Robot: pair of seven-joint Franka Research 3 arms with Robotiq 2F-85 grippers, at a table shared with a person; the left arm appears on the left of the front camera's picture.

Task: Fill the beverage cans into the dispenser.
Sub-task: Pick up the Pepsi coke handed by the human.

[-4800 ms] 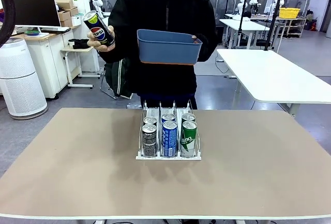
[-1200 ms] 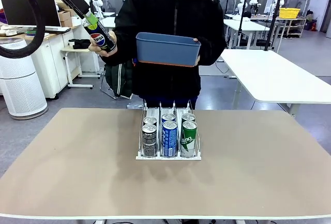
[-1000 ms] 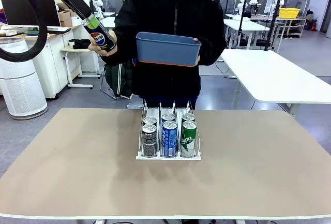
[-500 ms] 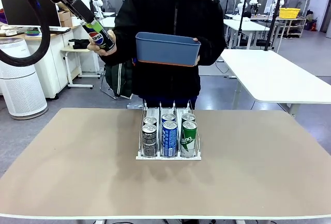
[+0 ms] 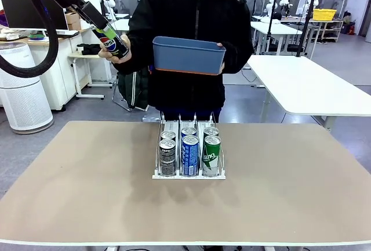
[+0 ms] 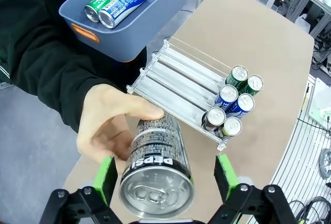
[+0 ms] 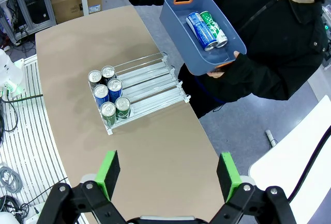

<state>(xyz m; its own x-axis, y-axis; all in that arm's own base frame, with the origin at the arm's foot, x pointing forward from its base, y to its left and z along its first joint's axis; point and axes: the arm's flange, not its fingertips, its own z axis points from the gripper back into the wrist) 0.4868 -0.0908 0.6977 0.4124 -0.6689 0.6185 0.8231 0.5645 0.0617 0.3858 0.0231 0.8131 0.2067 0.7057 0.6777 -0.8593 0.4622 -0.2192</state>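
While the person's hand offers a black Pepsi can, the left gripper straddles it, jaws wide, gripping nothing; next it should close, then carry the can to the dispenser.

Our left gripper is black, with angular linkages and two fingers ending in bright green pads. A thick black cable loops beneath its arm. Our right gripper matches it, and we can see round screws at the finger joints. The person wears a black zip-front jacket with long, loose sleeves.
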